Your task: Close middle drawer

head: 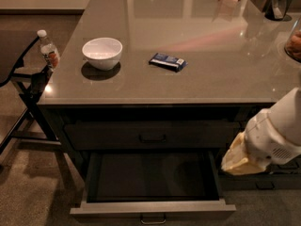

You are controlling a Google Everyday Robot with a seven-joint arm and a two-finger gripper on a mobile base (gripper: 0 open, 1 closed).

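Drawer nearest: we see the wide dark grey-brown middle drawer (153, 207) pulled far out. Just right of it hangs the cream-coloured gripper (233, 161); it is closed. Beyond the drawer, a white round bowl (102, 52) sits on the grey countertop (197, 79).

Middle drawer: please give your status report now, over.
Gripper low, beside the drawer's right side; contact unclear. Middle drawer open, pulled far out. Nothing seen blocking its way in.

White bowl (102, 52) well up-left of the gripper (239, 160) low at right, blue packet (168, 61) nearer, water bottle (48, 51) farthest left
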